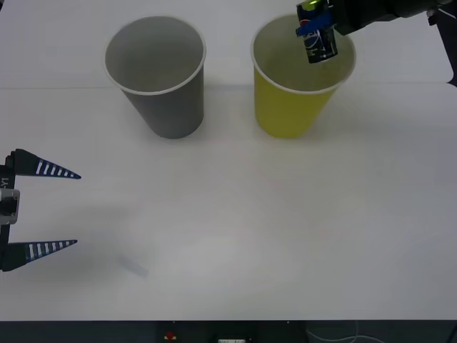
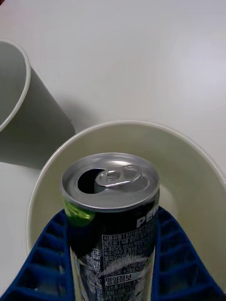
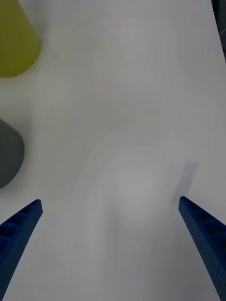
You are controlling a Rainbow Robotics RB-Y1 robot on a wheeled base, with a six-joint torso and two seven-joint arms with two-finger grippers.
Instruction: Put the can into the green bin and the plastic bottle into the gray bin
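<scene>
My right gripper [image 1: 316,27] is opening around the can [image 1: 320,44], a small dark can with a silver pull-tab top. It has the can upright over the mouth of the green bin [image 1: 285,107]. In the right wrist view the can [image 2: 113,221] sits between the blue fingers [image 2: 44,263], above the green bin's pale inside [image 2: 188,169]. The gray bin [image 1: 168,107] stands upright to the left of the green one. My left gripper [image 1: 76,209] waits open at the table's left edge, holding nothing. The plastic bottle is out of view.
Both bins stand at the far side of the white table [image 1: 250,214], a small gap between them. A faint strip of clear tape [image 1: 133,266] lies on the table near the left gripper. The left wrist view catches the green bin [image 3: 16,42] and gray bin [image 3: 9,155].
</scene>
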